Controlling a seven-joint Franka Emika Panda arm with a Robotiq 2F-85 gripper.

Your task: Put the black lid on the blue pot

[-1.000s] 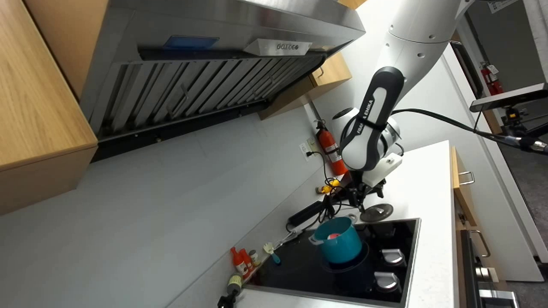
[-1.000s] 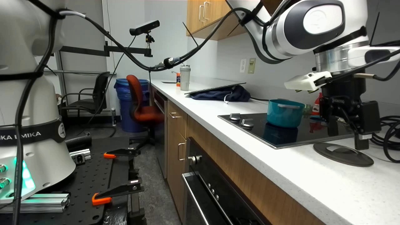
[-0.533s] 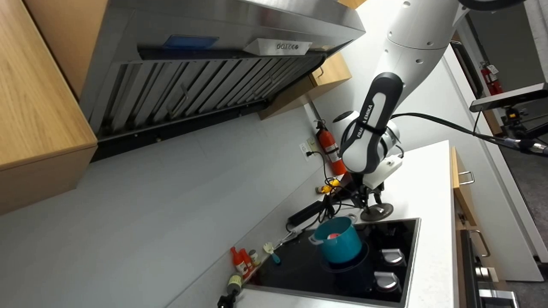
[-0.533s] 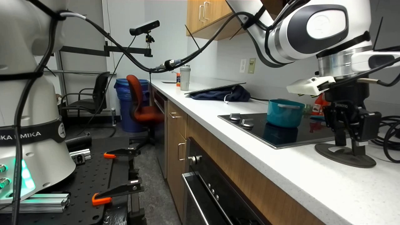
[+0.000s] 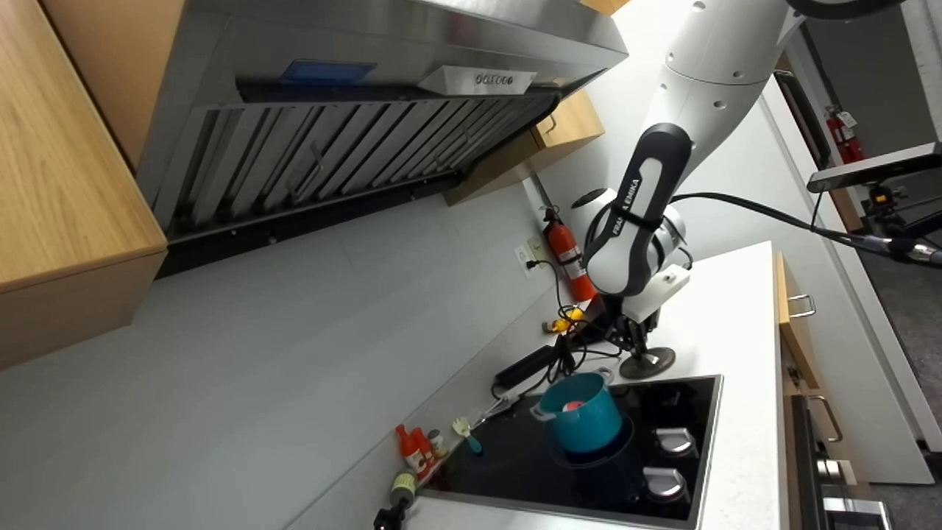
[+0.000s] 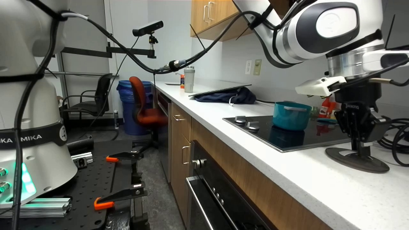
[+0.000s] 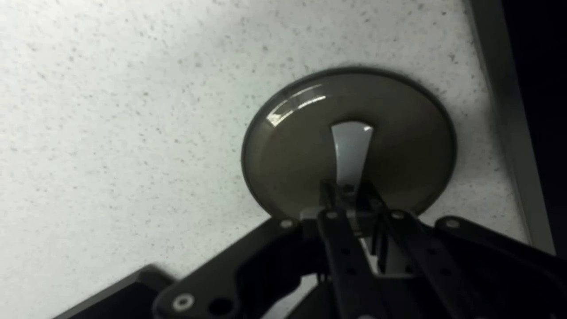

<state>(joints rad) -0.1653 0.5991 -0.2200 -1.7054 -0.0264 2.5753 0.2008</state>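
Note:
The black lid [image 7: 288,164], a dark see-through disc with a pale strap handle [image 7: 352,141], lies flat on the white counter. In the wrist view my gripper [image 7: 348,188] has its fingers shut on either side of that handle. The lid shows beneath the gripper in both exterior views [image 5: 666,359] [image 6: 378,166]. On the cooktop, beside the lid, stands the blue pot [image 5: 589,423], upright and uncovered, with a small red and white thing [image 5: 573,405] inside; it also shows in an exterior view [image 6: 289,118]. The wrist view does not include the pot.
The glass cooktop [image 5: 515,471] has two silver knobs [image 5: 675,442] near its front edge. Black cables [image 6: 399,137] lie close behind the lid. Red bottles [image 5: 412,450] and utensils [image 5: 467,434] line the wall side. A metal range hood [image 5: 368,140] hangs above.
My gripper has come down over the lid, and its fingers have closed from wide apart onto the handle. The lid and pot look unmoved, save a slight lid shift in an exterior view.

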